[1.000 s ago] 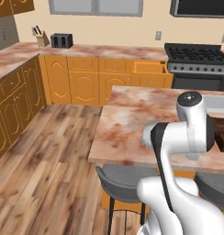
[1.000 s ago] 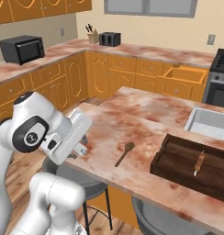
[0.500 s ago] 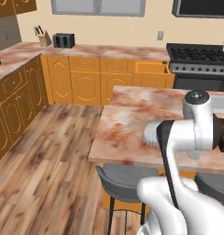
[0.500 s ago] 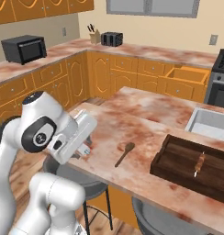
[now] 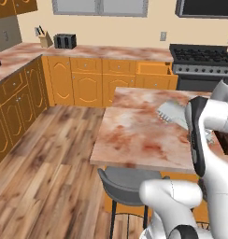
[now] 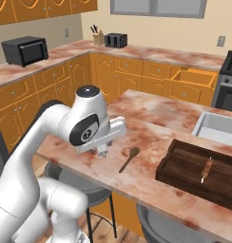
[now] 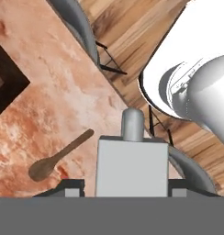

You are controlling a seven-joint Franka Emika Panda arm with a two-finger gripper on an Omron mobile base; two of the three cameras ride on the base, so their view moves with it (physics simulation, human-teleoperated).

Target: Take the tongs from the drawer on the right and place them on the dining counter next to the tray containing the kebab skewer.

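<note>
**Hand view: tongs pinched in the end effector, over the near side of the island**

Hand view puts the tongs [image 7: 132, 156] right in front of the lens. They are a light-grey block with a rounded end that points away from the camera. The end effector [image 7: 126, 186] is about half spread, with a dark tip on either side of the block, so I read it as pinching the tongs rather than standing open around nothing. I think the grip sits at the wide end so that the slim tip can go down first.

From the right base view, the end effector [image 6: 103, 150] hangs low over the dining counter [image 6: 151, 114], close to its near edge and above a grey stool [image 6: 72, 182]. I cannot tell whether the tongs touch the tabletop.

Just beyond lies a wooden spoon [image 6: 129, 160], flat on the marbled top, between the end effector and the tray [image 6: 182, 163]. The dark tray holds the kebab skewer [image 6: 207, 169], which lies well inside its rim. The bare strip beside the tray looks to me like the obvious drop spot, though the spoon takes up part of it.

Past the tray is the grey sink [image 6: 217, 129]. Farthest off, on the wall run, the drawer [image 6: 194, 78] stands pulled open.
</note>
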